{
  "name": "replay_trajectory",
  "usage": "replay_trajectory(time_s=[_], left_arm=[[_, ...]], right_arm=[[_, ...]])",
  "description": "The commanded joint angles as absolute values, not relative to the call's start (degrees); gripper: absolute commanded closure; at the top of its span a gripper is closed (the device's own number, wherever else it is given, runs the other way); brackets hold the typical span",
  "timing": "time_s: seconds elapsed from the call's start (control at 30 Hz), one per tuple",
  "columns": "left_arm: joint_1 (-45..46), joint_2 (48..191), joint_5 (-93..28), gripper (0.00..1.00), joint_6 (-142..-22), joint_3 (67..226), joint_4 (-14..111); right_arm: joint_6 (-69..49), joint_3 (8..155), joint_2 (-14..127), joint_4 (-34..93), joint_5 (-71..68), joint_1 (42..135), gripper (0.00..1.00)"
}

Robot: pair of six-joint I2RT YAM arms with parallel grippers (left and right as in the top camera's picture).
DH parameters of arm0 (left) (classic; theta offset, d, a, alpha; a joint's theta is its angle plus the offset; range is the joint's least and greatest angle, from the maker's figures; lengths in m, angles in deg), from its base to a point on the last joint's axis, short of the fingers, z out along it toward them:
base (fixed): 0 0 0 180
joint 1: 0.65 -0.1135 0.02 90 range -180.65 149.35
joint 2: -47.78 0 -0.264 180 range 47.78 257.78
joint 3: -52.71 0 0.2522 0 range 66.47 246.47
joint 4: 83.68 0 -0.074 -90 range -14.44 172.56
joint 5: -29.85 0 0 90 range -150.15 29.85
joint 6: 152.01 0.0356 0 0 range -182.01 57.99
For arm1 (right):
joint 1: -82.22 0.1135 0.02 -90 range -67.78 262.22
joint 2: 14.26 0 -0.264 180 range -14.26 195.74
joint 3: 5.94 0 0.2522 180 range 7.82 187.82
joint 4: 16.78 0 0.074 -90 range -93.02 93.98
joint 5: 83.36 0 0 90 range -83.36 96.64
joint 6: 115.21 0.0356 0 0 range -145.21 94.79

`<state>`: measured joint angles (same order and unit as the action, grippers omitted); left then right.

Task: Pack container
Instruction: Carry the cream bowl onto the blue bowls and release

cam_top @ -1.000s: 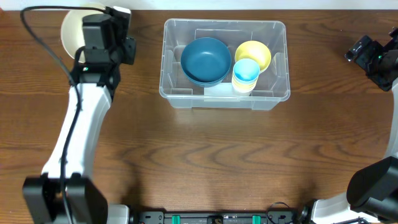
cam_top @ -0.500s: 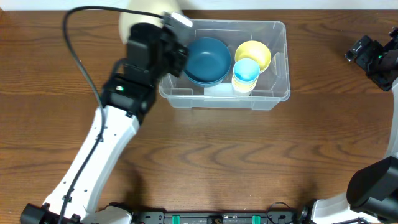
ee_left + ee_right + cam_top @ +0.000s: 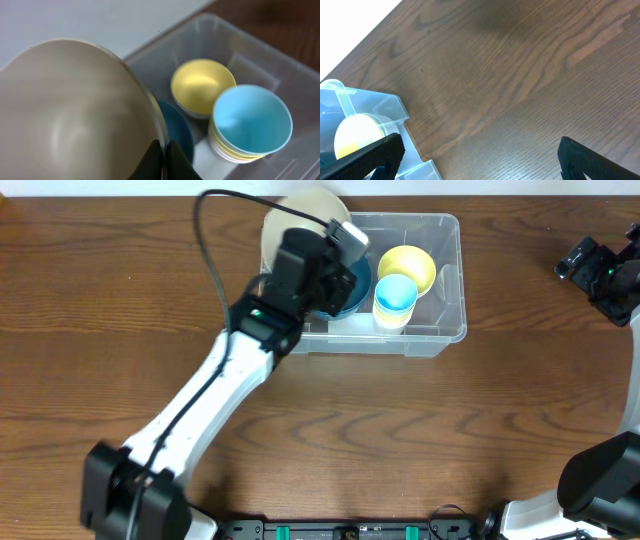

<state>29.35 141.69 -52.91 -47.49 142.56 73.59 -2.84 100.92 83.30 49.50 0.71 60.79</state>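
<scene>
While the left hand (image 3: 164,150) grips the cream bowl (image 3: 65,110), blue bowl (image 3: 179,135) in the container (image 3: 260,65) mostly hidden.

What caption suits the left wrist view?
Left gripper holds a cream bowl over the container with yellow bowl, dark blue bowl and blue cup inside.

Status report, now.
Left gripper shut on cream bowl, over far-left corner of container. Right gripper open, parked far right. Blue bowl beneath; yellow bowl, cup stack inside.
</scene>
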Motion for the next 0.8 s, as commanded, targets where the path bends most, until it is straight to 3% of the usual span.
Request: replay_trajectory(time_s=[0.0,0.4,0.53,0.77], left_arm=[[30.6,144.3,-52.2,0.94,-48.2,142.6,75.4],[30.7,149.4,-52.2,0.94,-48.6,142.6,76.7],[30.5,149.7,-52.3,0.74,-48.5,142.6,77.4],[29.3,149.7,-56.9,0.7,-48.6,142.6,78.8]], right_arm=[[-2.3,101.3,81.9,49.5,0.8,60.5,0.01],[-2.3,101.3,81.9,49.5,0.8,60.5,0.01],[-2.3,101.3,81.9,49.5,0.8,60.5,0.01],[-2.3,101.3,81.9,49.5,0.8,60.5,0.01]])
